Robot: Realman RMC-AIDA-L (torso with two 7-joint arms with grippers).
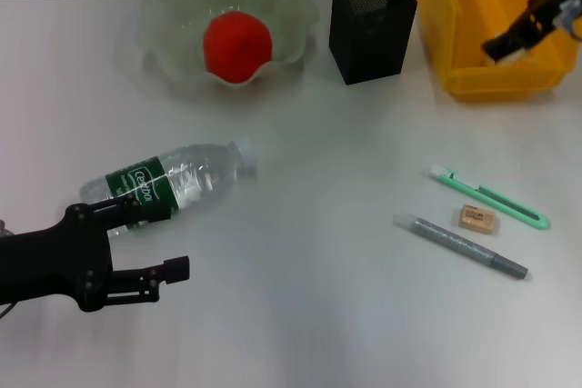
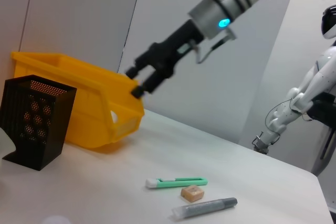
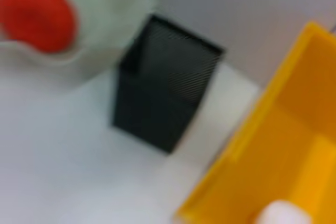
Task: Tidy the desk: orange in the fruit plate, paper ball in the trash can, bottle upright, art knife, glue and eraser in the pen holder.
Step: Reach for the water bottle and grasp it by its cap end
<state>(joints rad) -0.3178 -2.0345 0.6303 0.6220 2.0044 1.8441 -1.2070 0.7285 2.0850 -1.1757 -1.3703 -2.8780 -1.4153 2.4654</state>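
Observation:
The orange (image 1: pixel 236 43) lies in the fruit plate (image 1: pixel 291 15), which also shows in the right wrist view (image 3: pixel 113 3) with the orange (image 3: pixel 34 11). The bottle (image 1: pixel 177 179) lies on its side on the desk (image 1: pixel 318 306). My left gripper (image 1: pixel 162 241) is open just in front of the bottle's base, its far finger above the label. My right gripper (image 1: pixel 502 44) hangs open and empty over the trash can (image 1: pixel 491 79). A blurred white lump, seemingly the paper ball (image 3: pixel 283 214), lies in the can. The art knife (image 1: pixel 486 195), eraser (image 1: pixel 477 218) and glue (image 1: pixel 459 245) lie together at the right.
The pen holder (image 1: pixel 373 20) stands upright between the plate and the trash can. The left wrist view shows it (image 2: pixel 34 121) beside the trash can (image 2: pixel 79 103), with the right gripper (image 2: pixel 137 81) above the can's rim. A white humanoid figure (image 2: pixel 310 93) stands beyond the desk.

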